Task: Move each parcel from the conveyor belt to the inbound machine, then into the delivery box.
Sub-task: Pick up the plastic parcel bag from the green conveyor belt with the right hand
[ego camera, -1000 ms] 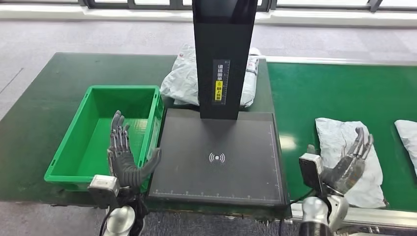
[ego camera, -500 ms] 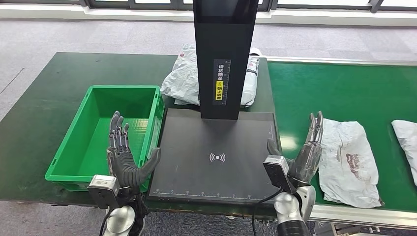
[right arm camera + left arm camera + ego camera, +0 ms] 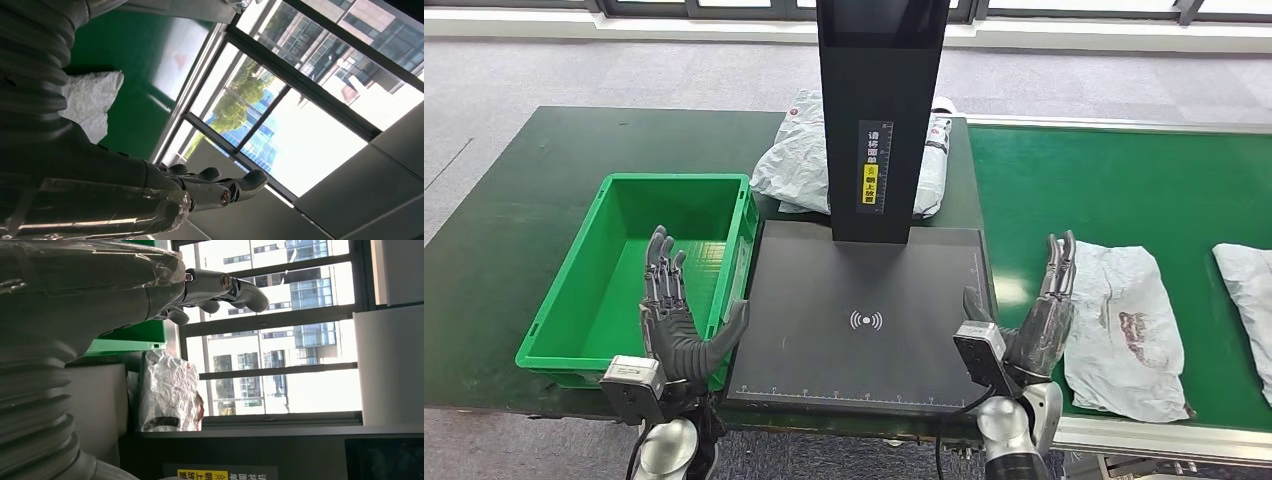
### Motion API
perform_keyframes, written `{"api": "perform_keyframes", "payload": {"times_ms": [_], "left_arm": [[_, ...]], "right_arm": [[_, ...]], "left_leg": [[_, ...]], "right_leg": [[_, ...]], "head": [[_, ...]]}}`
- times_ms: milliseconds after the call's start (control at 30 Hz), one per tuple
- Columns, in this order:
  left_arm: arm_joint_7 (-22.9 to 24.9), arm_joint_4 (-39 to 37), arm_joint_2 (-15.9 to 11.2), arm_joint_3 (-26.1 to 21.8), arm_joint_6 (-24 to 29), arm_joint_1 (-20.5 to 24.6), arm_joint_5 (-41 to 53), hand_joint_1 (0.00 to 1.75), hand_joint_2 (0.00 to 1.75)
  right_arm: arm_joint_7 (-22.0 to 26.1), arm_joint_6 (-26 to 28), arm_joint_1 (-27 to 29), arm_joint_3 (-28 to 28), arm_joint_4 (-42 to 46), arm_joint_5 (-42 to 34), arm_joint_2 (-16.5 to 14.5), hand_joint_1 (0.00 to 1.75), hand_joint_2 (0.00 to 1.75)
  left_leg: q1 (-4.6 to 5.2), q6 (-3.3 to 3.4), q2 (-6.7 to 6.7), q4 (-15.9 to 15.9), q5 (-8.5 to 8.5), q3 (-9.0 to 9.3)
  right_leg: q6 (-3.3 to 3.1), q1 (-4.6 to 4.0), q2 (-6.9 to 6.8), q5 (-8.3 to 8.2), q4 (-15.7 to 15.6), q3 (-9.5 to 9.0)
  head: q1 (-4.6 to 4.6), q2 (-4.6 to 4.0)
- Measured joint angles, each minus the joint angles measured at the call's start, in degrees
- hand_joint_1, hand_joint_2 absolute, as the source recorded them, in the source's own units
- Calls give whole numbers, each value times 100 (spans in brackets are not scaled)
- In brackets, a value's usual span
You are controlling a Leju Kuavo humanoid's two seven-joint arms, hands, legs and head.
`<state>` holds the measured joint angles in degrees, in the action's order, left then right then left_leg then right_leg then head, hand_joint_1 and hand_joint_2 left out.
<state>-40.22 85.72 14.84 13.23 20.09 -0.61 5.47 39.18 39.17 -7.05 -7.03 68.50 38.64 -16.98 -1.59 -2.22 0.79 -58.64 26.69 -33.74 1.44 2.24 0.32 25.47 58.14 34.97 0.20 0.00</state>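
A crumpled white parcel [image 3: 1129, 330] with a dark printed patch lies on the green conveyor belt [image 3: 1114, 190]. My right hand [image 3: 1042, 318] stands upright and open just left of it, at the belt's edge, holding nothing. A second white parcel [image 3: 1248, 290] shows at the right border. The inbound machine's black scan plate [image 3: 864, 320] lies in the middle under its black column [image 3: 879, 110]. My left hand [image 3: 674, 310] stands open over the near right corner of the green delivery box [image 3: 554, 320]. In the right wrist view a white parcel [image 3: 92, 100] lies on green belt.
Another grey-white parcel [image 3: 799, 160] lies behind the column on the dark green table [image 3: 514, 190]; the left wrist view shows that parcel [image 3: 167, 390] too. The delivery box holds nothing visible. Windows line the far side of the room.
My right hand came off the parcel, moved left and turned upright at the belt's edge. The parcels on the belt drifted slightly left. My left hand stayed still.
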Motion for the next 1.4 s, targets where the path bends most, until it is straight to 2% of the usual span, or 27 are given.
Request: {"api": "perform_keyframes", "payload": {"times_ms": [100,200,400,467,600,733,933,1067,1400], "left_arm": [[0,0,1,-3,2,-1,-2,0,175],[0,0,2,-7,0,-2,-11,0,175],[0,2,2,-15,-2,-4,-16,0,175],[0,2,2,-16,-13,-4,-18,0,175],[0,1,2,-20,-53,-4,-32,0,175],[0,2,2,-26,-79,-5,-39,0,175],[0,6,5,-42,-70,-10,-16,0,175],[0,12,7,-46,-50,-14,-7,0,175],[0,14,9,-57,-14,-16,-7,0,175]], "right_arm": [[-232,56,-9,-97,1,818,-1,0,175],[-435,68,-56,-435,2,1743,-13,0,175],[-498,86,-109,-793,2,2039,-26,0,175],[-639,89,-166,-966,2,2488,-27,0,175],[-1126,90,-474,-1654,-44,3720,44,0,175],[-1834,89,-905,-2376,-321,4586,306,0,175],[-2826,88,-1408,-2902,-1184,4664,785,0,175],[-3251,89,-1640,-3057,-1945,4732,1071,0,175],[-3471,91,-1819,-3193,-2649,4769,1308,0,175]], "left_leg": [[0,0,0,0,0,0],[0,0,3,0,0,0],[0,0,4,-1,1,2],[0,0,4,-1,1,2],[2,1,5,-2,0,1],[8,3,5,-4,-1,1],[8,3,4,-5,0,3],[8,3,6,-5,-1,2],[8,3,6,-4,0,1]], "right_leg": [[0,0,0,0,0,0],[0,0,-4,0,0,-4],[0,0,-3,0,0,-4],[0,0,-4,0,0,-3],[2,2,-5,-2,-1,-5],[8,7,-5,-6,-1,-6],[10,7,-1,-7,-1,-6],[10,7,-4,-7,-1,-6],[10,7,-4,-7,-1,-6]], "head": [[0,-1],[0,-1],[0,0],[0,0],[0,-1],[0,-1],[0,0],[0,0],[0,-1]]}}
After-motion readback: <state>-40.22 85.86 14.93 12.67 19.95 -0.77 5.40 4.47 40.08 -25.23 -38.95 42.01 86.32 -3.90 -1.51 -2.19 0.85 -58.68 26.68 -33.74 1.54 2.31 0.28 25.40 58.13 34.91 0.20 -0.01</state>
